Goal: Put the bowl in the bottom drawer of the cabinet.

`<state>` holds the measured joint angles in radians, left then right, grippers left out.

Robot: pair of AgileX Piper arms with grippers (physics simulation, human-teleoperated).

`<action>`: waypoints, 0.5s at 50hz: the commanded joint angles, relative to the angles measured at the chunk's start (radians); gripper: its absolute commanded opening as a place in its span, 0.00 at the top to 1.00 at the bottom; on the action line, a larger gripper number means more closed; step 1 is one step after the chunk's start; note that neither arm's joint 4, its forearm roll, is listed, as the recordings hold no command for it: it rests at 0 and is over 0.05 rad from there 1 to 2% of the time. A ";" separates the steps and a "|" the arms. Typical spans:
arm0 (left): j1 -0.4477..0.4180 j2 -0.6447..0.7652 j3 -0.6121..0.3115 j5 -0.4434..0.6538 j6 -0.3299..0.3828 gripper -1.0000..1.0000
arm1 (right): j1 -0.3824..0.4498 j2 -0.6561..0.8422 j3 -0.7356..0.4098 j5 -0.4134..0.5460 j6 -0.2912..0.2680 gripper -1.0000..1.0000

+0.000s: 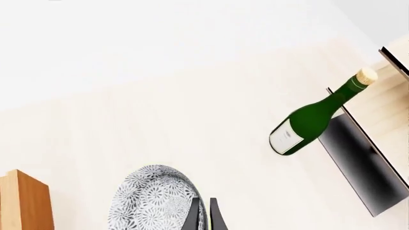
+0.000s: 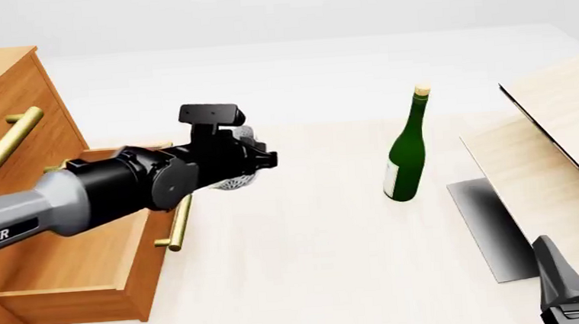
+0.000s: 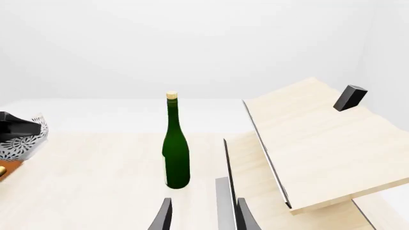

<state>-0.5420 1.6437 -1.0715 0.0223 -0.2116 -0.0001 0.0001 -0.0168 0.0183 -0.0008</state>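
Pinched on the rim of the bowl, the left pincer holds it in the air just past the front edge of the bottom drawer, which stands pulled out of the cabinet. From the front the bowl shows only as a speckled sliver under the wrist, close to the drawer's brass handle. My worry is that thin grip: only the fingertips clamp one wall, so a quick swing toward the drawer could tilt or drop it on the counter. It also looks low enough to knock the drawer front or the handle on the way in. Further out, the green bottle stands well apart, safe enough. The right pincer waits open near the pale boards, holding nothing.
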 commanded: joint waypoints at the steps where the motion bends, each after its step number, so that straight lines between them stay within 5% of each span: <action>1: 0.015 -0.027 0.020 -0.024 -0.010 1.00 | 0.000 0.000 0.000 0.000 0.000 0.00; 25: 0.077 -0.063 0.026 -0.004 0.009 1.00 | 0.000 0.000 0.000 0.000 0.000 0.00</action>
<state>-0.4901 1.6039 -1.0549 0.0213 -0.2095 -0.0001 0.0001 -0.0168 0.0182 -0.0008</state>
